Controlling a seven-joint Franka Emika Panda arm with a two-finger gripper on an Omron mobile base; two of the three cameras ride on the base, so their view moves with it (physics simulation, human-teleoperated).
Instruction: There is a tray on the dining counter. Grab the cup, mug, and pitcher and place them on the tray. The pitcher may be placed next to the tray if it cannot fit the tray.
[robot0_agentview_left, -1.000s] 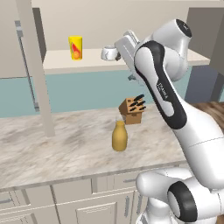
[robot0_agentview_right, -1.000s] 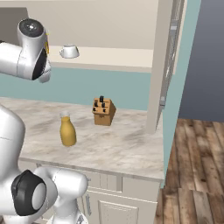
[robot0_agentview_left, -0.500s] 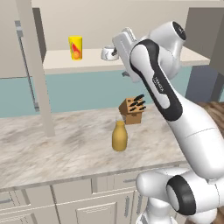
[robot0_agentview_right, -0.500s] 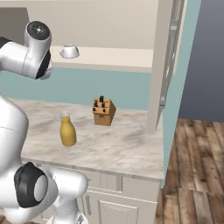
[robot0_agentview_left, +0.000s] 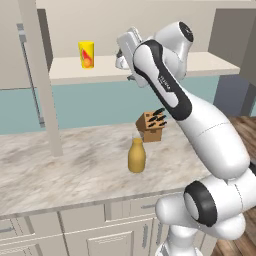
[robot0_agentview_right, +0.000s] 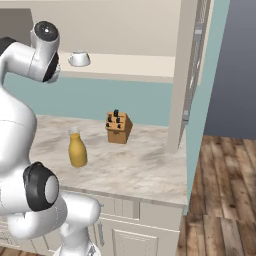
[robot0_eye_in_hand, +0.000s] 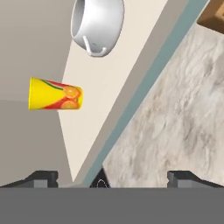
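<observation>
The white mug and the yellow cup with its orange mark stand apart on a pale cabinet shelf. In the hand view my gripper is open and empty, short of both of them. From the left base view the hand hovers at the shelf front and covers most of the mug, with the cup to its left. The mustard pitcher stands upright on the marbled wall counter below. The tray and the dining counter are out of view.
A brown knife block sits behind the pitcher near the teal wall. An open cabinet door hangs left of the shelf and shows on the left in the left base view. Wood floor lies to the right.
The hand has moved left and a little up toward the shelf and now covers most of the mug in the left base view. Cup, mug and pitcher have not moved.
</observation>
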